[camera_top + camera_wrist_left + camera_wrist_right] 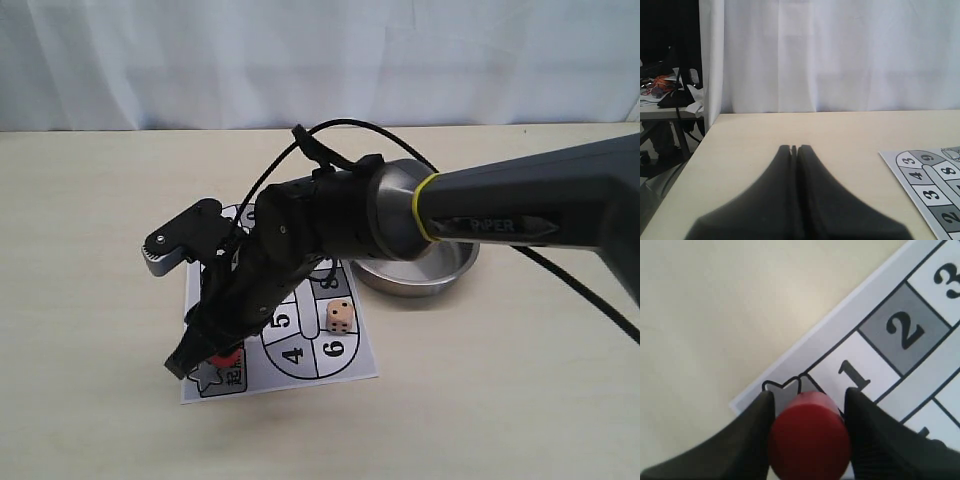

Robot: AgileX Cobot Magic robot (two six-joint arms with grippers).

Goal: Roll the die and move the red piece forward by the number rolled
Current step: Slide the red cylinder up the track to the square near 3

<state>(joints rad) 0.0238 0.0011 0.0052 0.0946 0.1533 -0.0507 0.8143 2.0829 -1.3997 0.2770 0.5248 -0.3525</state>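
Note:
The red piece (pixel 809 435) is held up just over the start corner of the numbered paper board (pixel 900 330). My right gripper (pixel 809 395) is shut on it, one dark finger pressed to each side. In the exterior view the red piece (pixel 224 359) shows only partly under the right gripper (pixel 205 362) at the board's near left corner. The beige die (pixel 340 316) rests on the board (pixel 362 368) beside square 6, apart from the gripper. My left gripper (pixel 795 148) is shut with nothing in it, over bare table to one side of the board (pixel 932 185).
A shallow metal bowl (pixel 420 270) sits on the table just right of the board, partly under the right arm (pixel 520 215). White curtain backs the table. The table's side edge and a cluttered bench (pixel 670 95) show in the left wrist view.

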